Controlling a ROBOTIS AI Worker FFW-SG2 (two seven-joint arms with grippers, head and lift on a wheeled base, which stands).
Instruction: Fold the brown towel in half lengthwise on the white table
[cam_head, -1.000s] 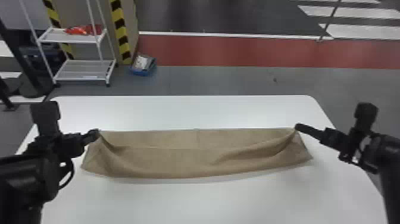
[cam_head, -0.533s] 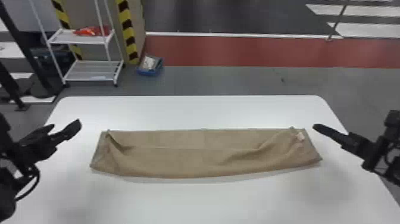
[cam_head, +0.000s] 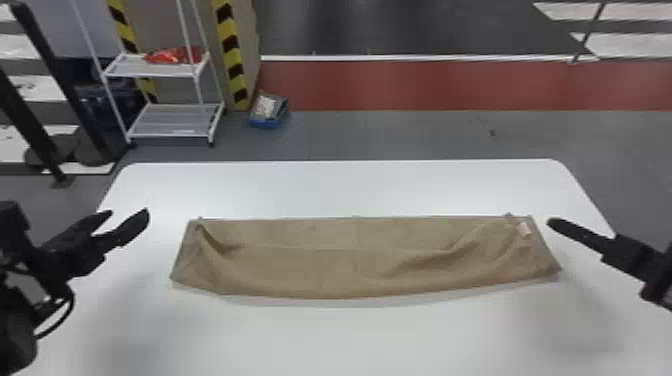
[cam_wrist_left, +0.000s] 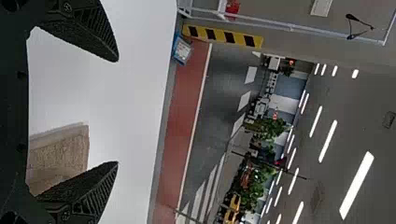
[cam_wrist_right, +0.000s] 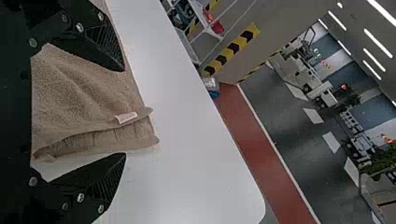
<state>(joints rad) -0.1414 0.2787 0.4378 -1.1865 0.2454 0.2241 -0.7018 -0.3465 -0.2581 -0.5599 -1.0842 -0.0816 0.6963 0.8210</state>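
Note:
The brown towel (cam_head: 350, 270) lies doubled over in a long strip across the white table (cam_head: 350, 335), its upper layer creased near both ends and a pale tag at the right end. Left of the towel, my left gripper (cam_head: 131, 220) stands open, holding nothing. Beyond the towel's right end is my right gripper (cam_head: 556, 225). In the left wrist view the left gripper (cam_wrist_left: 116, 112) has its fingers wide apart, with a towel corner (cam_wrist_left: 65, 151) farther off. In the right wrist view the right gripper (cam_wrist_right: 125, 112) is open too, the towel's tagged end (cam_wrist_right: 84, 98) lying beyond its fingers.
Behind the table's far edge (cam_head: 340, 161), a white shelf rack (cam_head: 170, 120) with a red item stands at the back left. A blue box (cam_head: 269, 111) is on the floor beside a pillar with yellow and black stripes (cam_head: 230, 50).
Both grippers have let go of the towel's far corners and moved outward, the left one to the left and the right one to the right. The released corners now rest on the towel.

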